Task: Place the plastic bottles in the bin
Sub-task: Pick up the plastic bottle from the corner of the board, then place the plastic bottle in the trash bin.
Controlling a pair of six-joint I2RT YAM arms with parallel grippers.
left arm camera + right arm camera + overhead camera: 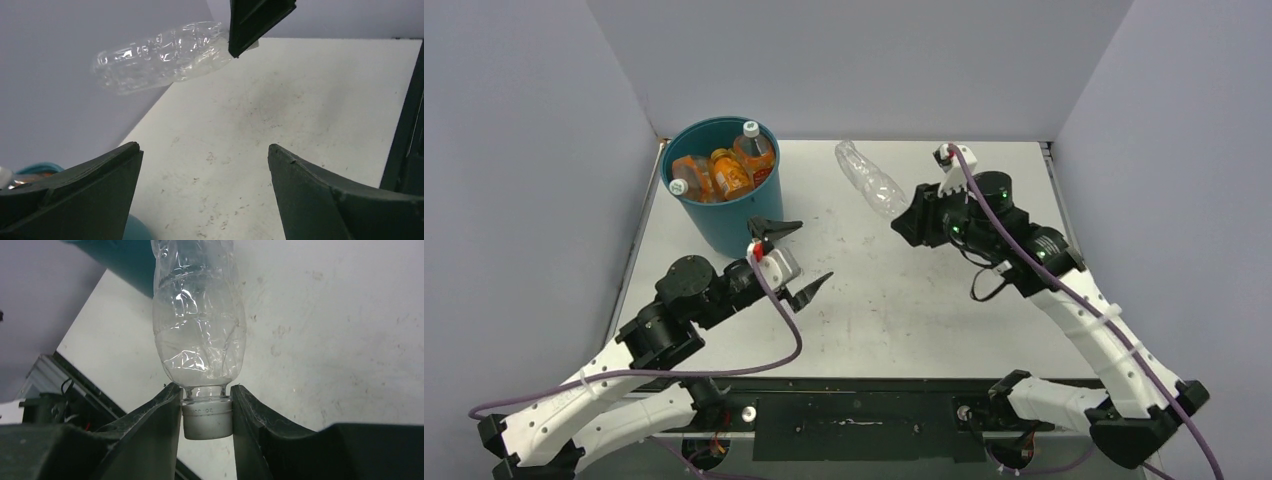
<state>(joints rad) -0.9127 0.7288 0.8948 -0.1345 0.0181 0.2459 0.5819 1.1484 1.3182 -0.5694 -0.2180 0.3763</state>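
Gripping a clear bottle (200, 325) by its white cap (207, 417), right gripper (205, 390) holds it above the table (904, 300); left gripper (809, 252) stands wide open near the bin (724, 225).

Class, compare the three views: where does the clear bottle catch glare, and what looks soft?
Top external view: even light, faint shadows, small glints on the clear bottle. Left wrist view: white glare streaks along the bottle; the near fingers look slightly soft. Right wrist view: crinkles sharp, highlights low on the body, cap crisp.
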